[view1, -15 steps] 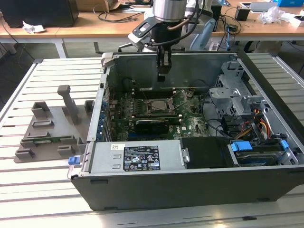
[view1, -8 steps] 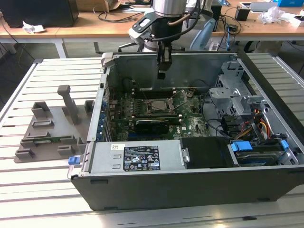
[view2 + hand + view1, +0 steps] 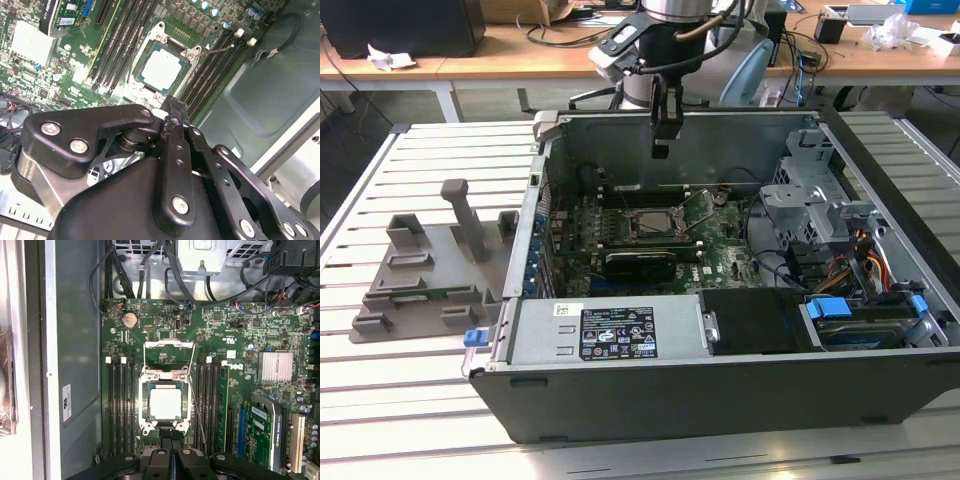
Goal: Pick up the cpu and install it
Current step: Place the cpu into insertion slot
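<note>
The claw (image 3: pixel 663 148) hangs pinched shut and empty, almost straight above the cpu (image 3: pixel 165 404), which lies flat in its motherboard socket (image 3: pixel 163 373).

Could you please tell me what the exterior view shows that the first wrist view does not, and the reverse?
Exterior view: the grey fixture plate, the slatted table and the arm. First wrist view: the cpu lying in its socket, a coin battery, a finned heatsink. Both: the motherboard and the gripper, shut and empty.
</note>
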